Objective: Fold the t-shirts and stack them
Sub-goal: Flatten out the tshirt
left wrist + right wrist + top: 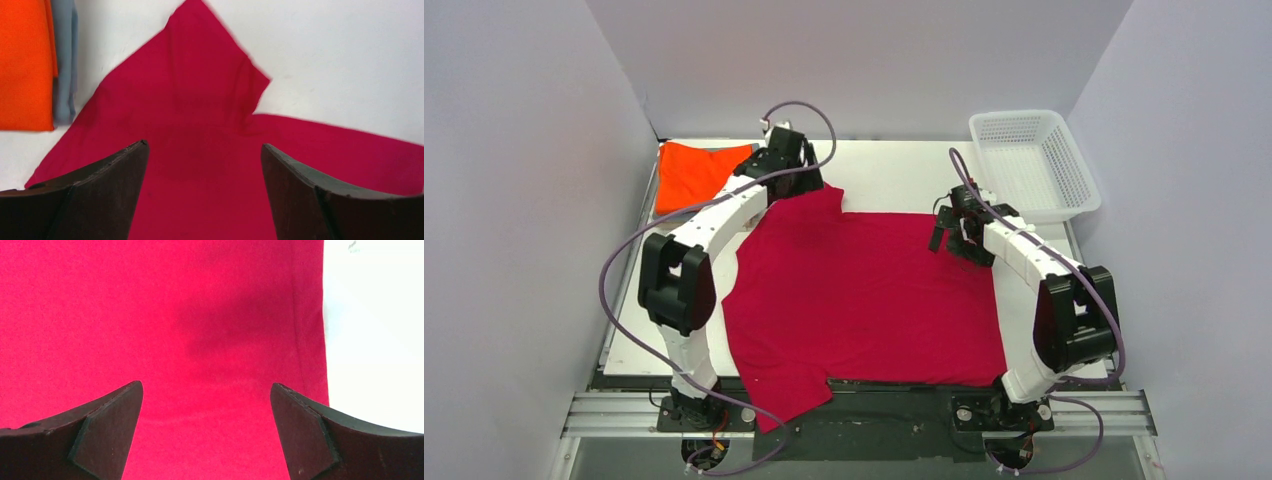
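A large crimson-red t-shirt (pixel 864 295) lies spread flat across the middle of the table, one sleeve pointing to the far left and another hanging over the near edge. My left gripper (pixel 799 175) hovers open over the far-left sleeve (pixel 200 80), nothing between its fingers (pixel 115 175). My right gripper (pixel 952 232) stands open above the shirt's far-right edge (pixel 305 330), also empty. A folded orange t-shirt (pixel 696 172) rests at the far left corner; in the left wrist view it lies on top of a folded grey-blue t-shirt (pixel 65 60).
A white plastic mesh basket (pixel 1032 160) sits at the far right corner. Grey walls close in the table on three sides. Bare white table (pixel 894 170) shows beyond the red shirt.
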